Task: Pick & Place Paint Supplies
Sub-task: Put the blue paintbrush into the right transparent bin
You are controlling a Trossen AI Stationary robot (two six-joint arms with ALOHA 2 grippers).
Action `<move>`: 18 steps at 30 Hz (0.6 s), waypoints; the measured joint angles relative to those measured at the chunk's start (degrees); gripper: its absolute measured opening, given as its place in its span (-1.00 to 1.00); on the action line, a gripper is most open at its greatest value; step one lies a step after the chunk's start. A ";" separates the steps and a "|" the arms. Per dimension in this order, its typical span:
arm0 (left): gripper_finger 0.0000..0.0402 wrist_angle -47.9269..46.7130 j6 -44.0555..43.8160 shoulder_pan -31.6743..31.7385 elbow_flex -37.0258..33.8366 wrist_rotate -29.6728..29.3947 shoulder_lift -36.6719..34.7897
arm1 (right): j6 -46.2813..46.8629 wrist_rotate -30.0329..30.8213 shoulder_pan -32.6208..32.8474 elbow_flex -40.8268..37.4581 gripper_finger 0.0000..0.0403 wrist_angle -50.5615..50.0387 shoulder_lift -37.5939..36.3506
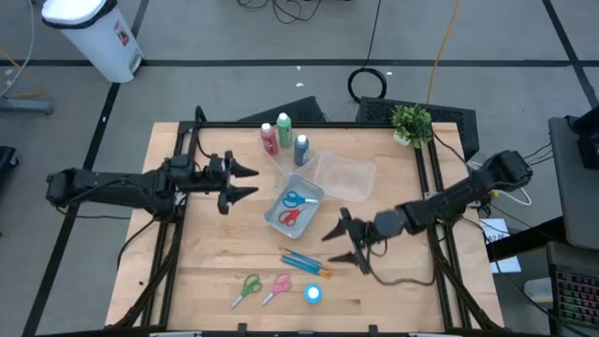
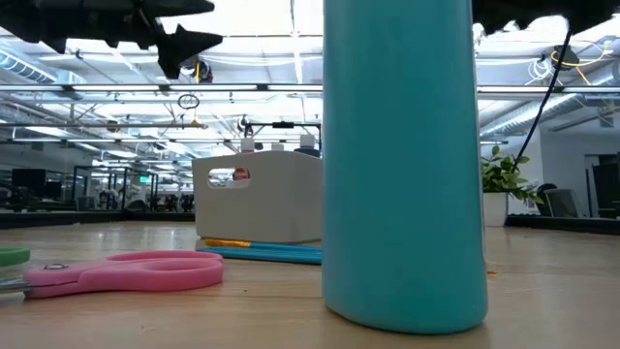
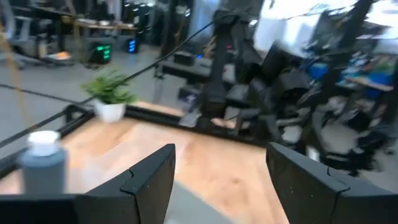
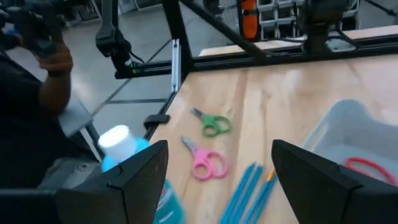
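In the low view the light blue bottle [image 2: 402, 165] stands so close that it hides part of the table, and only an edge of the green scissors [image 2: 14, 257] shows there. From above, the left gripper [image 1: 245, 182] hangs at nine o'clock, fingers apart and empty. The tub [image 1: 294, 206] in the middle holds blue and red scissors. The right gripper [image 1: 343, 245], at four o'clock, is wide and empty, near the brushes [image 1: 305, 263].

Two dark arms, pointed fingers

Left arm [image 1: 122, 187] and right arm [image 1: 449, 201] are matte black, jointed and tubular; each ends in two wedge-shaped black fingers [image 3: 149, 183].
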 joint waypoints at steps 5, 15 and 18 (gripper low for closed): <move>0.28 0.95 -2.12 -3.79 -1.01 -2.09 0.10 | 1.08 7.73 5.84 0.14 0.38 5.89 7.02; 0.28 0.91 -5.58 -6.15 -1.18 -3.99 0.12 | 11.84 21.17 10.73 3.17 0.33 -8.91 19.20; 0.28 0.85 -6.69 -6.16 -1.18 -3.99 0.11 | 15.57 21.08 11.61 3.19 0.26 -9.27 22.27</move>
